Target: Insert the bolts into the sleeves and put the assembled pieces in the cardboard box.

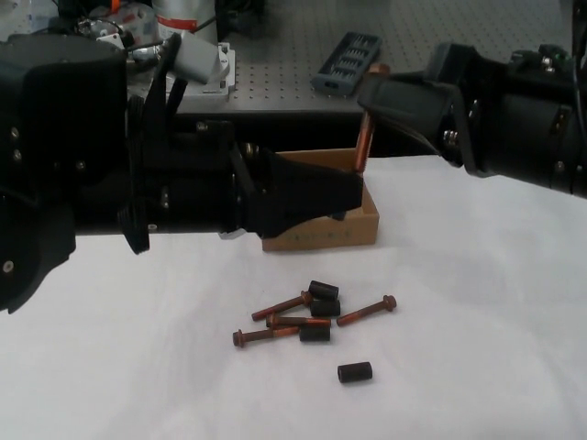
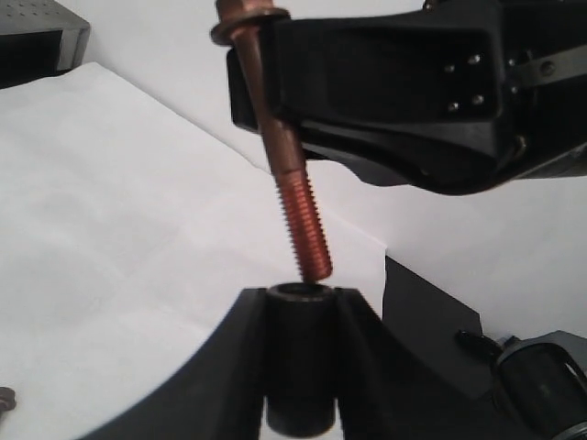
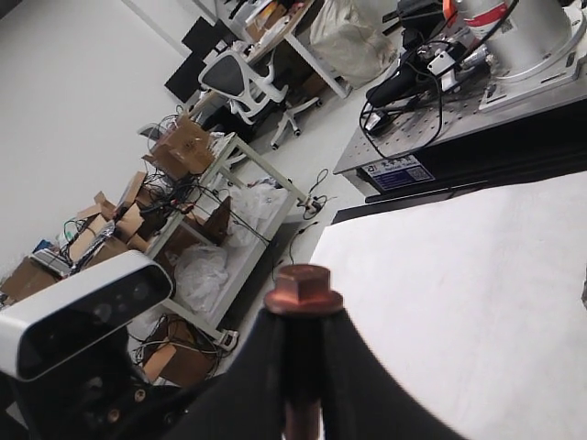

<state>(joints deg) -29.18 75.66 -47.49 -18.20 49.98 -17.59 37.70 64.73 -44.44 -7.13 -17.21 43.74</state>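
bench cloth [image 1: 477, 321], white, with cardboard box [image 1: 321, 234] near its back edge. left gripper [image 2: 300, 307] clamped tight on a black sleeve [image 2: 298, 367], right gripper [image 3: 303, 367] clamped tight on a bolt [image 2: 295, 211], its tip right at the sleeve's hole. more bolts [image 1: 275, 307] and sleeves [image 1: 354, 373] loose on the cloth.

the left arm [image 1: 138, 183] lies level, coming in from the left side. the left gripper [image 2: 301, 307] points toward the middle, both fingers [image 2: 220, 367] clamped on an upright sleeve [image 2: 298, 376]. the right arm [image 1: 523, 119] comes in from the right, a little higher. the right gripper [image 3: 303, 335] pinches a bolt [image 2: 298, 211] just under its head, shaft hanging down. the right gripper sits just above the left one, and the two are not touching.
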